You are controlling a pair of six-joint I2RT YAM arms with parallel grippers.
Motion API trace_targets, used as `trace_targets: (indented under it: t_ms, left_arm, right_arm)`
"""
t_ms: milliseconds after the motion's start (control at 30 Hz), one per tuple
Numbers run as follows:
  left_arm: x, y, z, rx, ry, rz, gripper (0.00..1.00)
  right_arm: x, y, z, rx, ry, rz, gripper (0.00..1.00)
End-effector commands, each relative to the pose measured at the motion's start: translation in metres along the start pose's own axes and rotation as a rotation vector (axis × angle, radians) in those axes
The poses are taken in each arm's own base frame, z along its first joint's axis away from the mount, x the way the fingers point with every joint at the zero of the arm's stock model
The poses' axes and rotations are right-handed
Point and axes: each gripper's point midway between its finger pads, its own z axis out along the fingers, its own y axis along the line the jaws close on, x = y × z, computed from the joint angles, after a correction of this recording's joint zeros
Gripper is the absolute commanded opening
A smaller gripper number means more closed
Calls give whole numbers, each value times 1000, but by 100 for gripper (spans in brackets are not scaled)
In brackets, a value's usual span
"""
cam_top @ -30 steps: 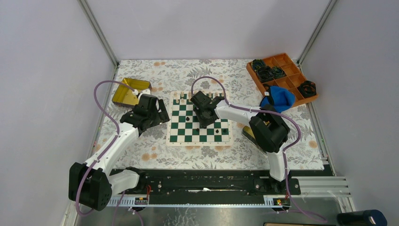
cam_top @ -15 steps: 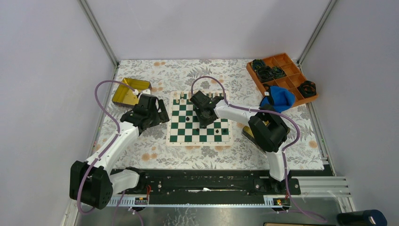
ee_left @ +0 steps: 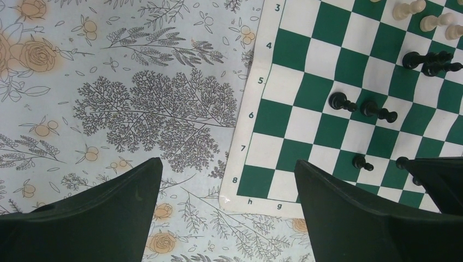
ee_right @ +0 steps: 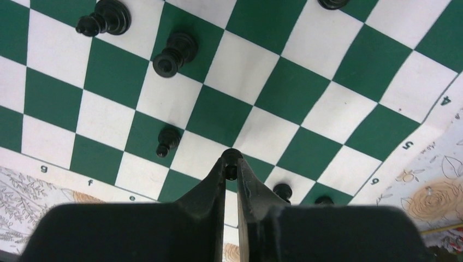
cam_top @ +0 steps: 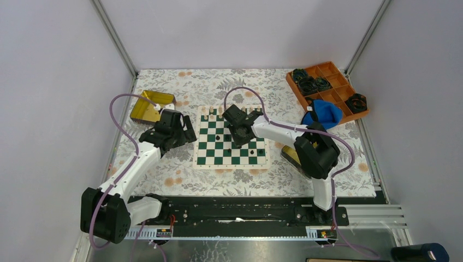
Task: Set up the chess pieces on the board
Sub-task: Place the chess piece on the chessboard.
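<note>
The green-and-white board [cam_top: 210,153] lies mid-table. Cream pieces [cam_top: 252,111] line its far edge, and a black piece [cam_top: 260,152] stands near its right side. My right gripper [ee_right: 231,164] hangs over the board's middle, shut on a small black pawn [ee_right: 232,155] pinched between its fingertips. Other black pieces [ee_right: 173,54] stand or lie on squares around it. My left gripper [ee_left: 226,164] hovers open and empty over the cloth just left of the board. In that view, black pieces [ee_left: 341,102] lie on the squares and cream pieces [ee_left: 409,8] stand at the top right.
A gold tin [cam_top: 147,106] sits at the far left, and another [cam_top: 289,155] is partly hidden under the right arm. An orange divided tray [cam_top: 331,70] with black rings [cam_top: 307,83] stands at the far right, a blue cloth [cam_top: 323,113] beside it. A floral cloth [cam_top: 180,169] covers the table.
My right gripper's jaws have closed on the black pawn, and it has shifted slightly to the right. The left arm has barely moved.
</note>
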Motion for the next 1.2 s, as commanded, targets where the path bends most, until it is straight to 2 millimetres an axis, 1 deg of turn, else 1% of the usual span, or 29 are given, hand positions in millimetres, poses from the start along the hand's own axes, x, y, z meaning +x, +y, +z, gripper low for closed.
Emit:
trace_targets:
  t_ms: [0, 200, 400, 833, 1167]
  left_arm:
    - [-8, -6, -3, 42, -45, -30, 99]
    - [-7, -6, -5, 44, -47, -42, 99]
    - [-7, -6, -5, 41, -49, -51, 99]
    - [-5, -4, 0, 26, -36, -52, 99]
    - [-5, -5, 2, 29, -35, -53, 99]
  right_arm:
    - [-4, -4, -26, 14, -48, 1, 3]
    - [6, -8, -26, 21, -39, 6, 3]
    - [12, -7, -24, 11, -32, 7, 3]
    - [14, -3, -18, -8, -18, 3, 3]
    - [16, -1, -15, -21, -6, 5, 5]
